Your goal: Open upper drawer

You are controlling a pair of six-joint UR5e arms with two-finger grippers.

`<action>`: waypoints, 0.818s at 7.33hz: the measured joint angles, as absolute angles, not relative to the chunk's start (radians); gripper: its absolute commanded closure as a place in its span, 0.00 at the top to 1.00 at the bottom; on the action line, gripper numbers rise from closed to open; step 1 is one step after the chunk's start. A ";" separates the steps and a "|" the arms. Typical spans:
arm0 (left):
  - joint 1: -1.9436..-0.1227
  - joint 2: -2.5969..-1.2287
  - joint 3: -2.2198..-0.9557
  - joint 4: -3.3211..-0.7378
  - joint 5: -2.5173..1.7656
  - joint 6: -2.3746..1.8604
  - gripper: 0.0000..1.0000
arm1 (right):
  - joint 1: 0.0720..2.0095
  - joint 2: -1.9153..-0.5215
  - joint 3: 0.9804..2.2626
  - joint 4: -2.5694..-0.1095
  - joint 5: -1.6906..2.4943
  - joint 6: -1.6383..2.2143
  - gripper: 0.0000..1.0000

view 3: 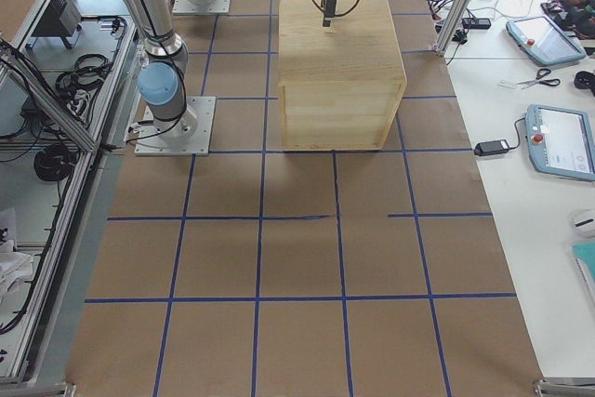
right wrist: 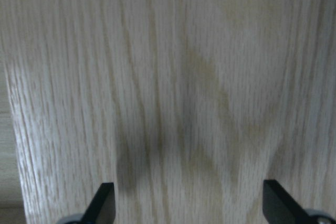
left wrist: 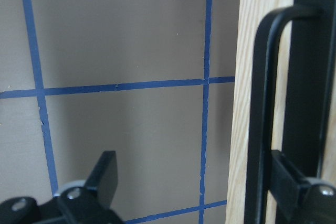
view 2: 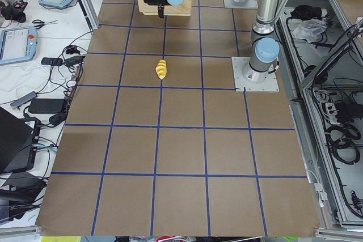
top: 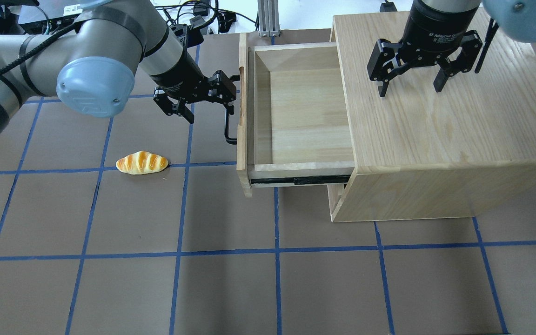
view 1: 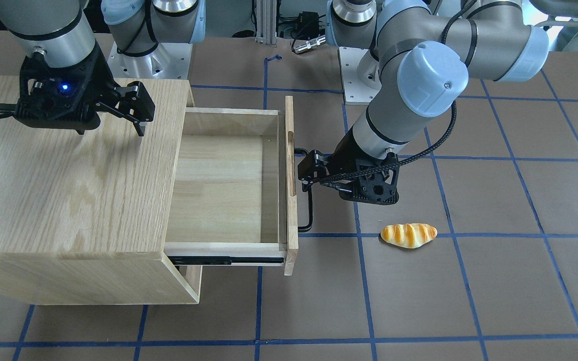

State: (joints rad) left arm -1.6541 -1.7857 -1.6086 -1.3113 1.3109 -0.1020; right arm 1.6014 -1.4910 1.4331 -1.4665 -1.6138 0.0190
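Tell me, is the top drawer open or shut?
Open. The drawer sticks far out of the cabinet, and its empty inside shows from above.

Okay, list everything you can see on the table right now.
cabinet: one, oak-grain, on the right half of the table in the overhead view.
upper drawer: one, pale wood, pulled well out of the cabinet.
bar handle: one, black, on the drawer front.
bread roll: one, golden, on the table, apart from the drawer.
table: one, brown with a blue tape grid.
left gripper: one, black, open, bar between its fingers.
right gripper: one, black, open, over the cabinet top.
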 measured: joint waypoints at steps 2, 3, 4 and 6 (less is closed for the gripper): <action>-1.636 -1.772 -1.605 -1.333 1.315 -0.094 1.00 | 1.601 -1.491 1.434 -1.466 -1.614 0.019 1.00; -1.621 -1.762 -1.604 -1.355 1.320 -0.080 1.00 | 1.601 -1.491 1.433 -1.466 -1.614 0.020 1.00; -1.603 -1.749 -1.598 -1.384 1.329 -0.064 1.00 | 1.601 -1.491 1.433 -1.466 -1.614 0.020 1.00; -1.563 -1.701 -1.546 -1.492 1.388 -0.040 1.00 | 1.601 -1.491 1.433 -1.466 -1.614 0.019 1.00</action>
State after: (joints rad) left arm -1.5630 -1.7008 -1.5460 -1.4917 1.3877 -0.0396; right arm 1.6014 -1.4911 1.4328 -1.4665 -1.6138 0.0194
